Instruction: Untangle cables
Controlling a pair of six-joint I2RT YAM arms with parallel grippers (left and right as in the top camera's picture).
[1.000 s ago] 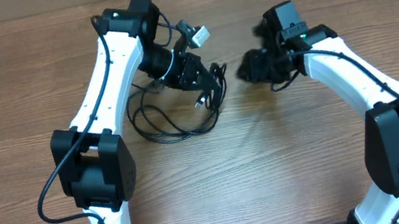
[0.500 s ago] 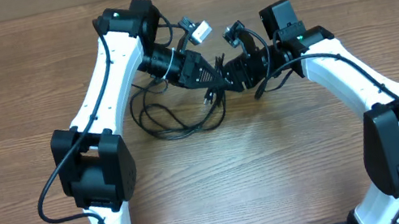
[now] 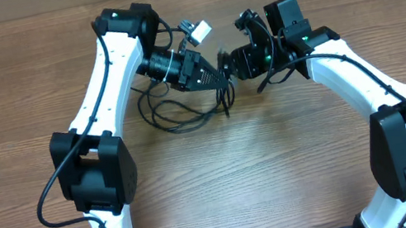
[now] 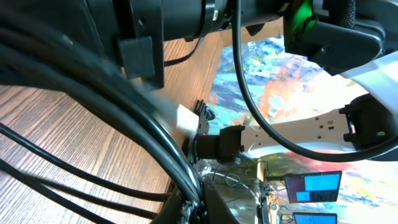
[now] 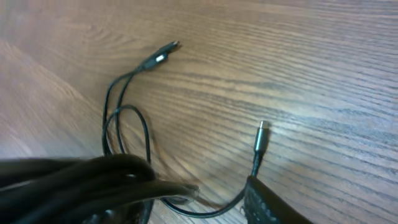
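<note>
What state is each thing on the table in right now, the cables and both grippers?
cables: tangled in loose loops, partly lying on the table, partly raised to the left gripper.
left gripper: jaws shut on the cables.
right gripper: close beside the left one; its jaws are partly open.
plugs: free, plugged into nothing.
</note>
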